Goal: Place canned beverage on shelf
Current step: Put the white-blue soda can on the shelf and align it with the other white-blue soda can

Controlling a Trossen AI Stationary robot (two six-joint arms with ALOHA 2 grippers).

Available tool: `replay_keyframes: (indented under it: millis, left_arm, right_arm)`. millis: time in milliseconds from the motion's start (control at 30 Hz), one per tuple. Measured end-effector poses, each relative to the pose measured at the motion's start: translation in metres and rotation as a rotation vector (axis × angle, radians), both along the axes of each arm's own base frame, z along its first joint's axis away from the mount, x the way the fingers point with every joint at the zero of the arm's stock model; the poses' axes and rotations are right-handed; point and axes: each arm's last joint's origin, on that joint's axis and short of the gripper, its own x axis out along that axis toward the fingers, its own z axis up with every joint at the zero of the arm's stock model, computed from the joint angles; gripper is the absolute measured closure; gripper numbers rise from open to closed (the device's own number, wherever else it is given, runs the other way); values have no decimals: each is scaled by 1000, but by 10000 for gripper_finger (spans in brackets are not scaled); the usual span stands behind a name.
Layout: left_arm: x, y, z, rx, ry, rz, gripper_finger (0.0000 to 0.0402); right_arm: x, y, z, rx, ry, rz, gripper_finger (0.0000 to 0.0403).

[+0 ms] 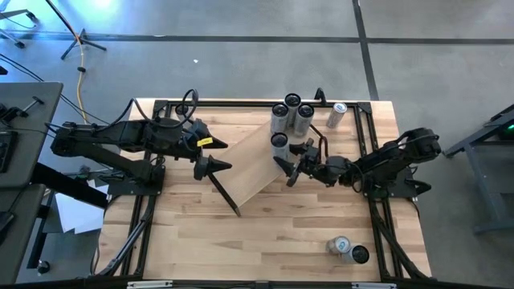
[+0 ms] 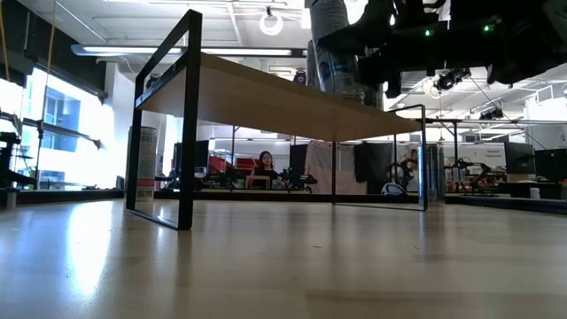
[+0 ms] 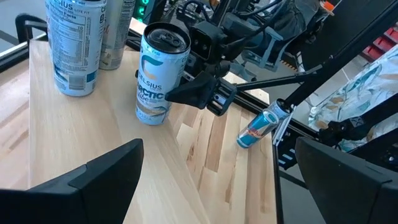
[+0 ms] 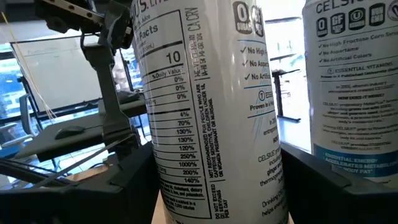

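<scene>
1. Right wrist view: nearest the lens was the right gripper point(image 4: 217, 202). Its fingers point(image 4: 118, 186) pressed against both sides of the can point(image 4: 211, 106), pinching it low on the body. A second can point(image 4: 354, 81) stood just beside it.
2. Left wrist view: the left gripper point(image 3: 217, 186) had its fingers spread and held nothing. Ahead, the can stood upright on the shelf point(image 3: 74, 143) with one right finger against its side. More cans point(image 3: 71, 43) stood behind, and another can point(image 3: 261, 124) stood on the table point(image 3: 211, 143).
3. High view: the shelf sat diagonally on the table, with the gripped can near three others at its far end. The left gripper hovered beside the shelf's other end.
4. Low view: the can sat on top of the shelf under the right arm.
5. Handling, judged: smooth, rigid, thin-walled, tall and tippy. Take hold side-on at mid-body and squeeze moderately.
</scene>
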Motion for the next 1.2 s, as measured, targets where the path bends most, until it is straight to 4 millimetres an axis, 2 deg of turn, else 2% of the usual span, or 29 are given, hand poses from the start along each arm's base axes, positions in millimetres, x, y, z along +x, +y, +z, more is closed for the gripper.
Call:
replay_keyframes:
  millis: [333,600,1200]
  left_arm:
    - [0,0,0,-11,0,5,14]
    - [0,0,0,-11,1,5,14]
    - [-1,0,-4,-7,39,5,14]
  right_arm:
    - [0,0,-1,-15,17,-9,140]
    - [0,-1,-1,-25,25,-16,119]
    - [1,-2,-2,70,-11,-4,114]
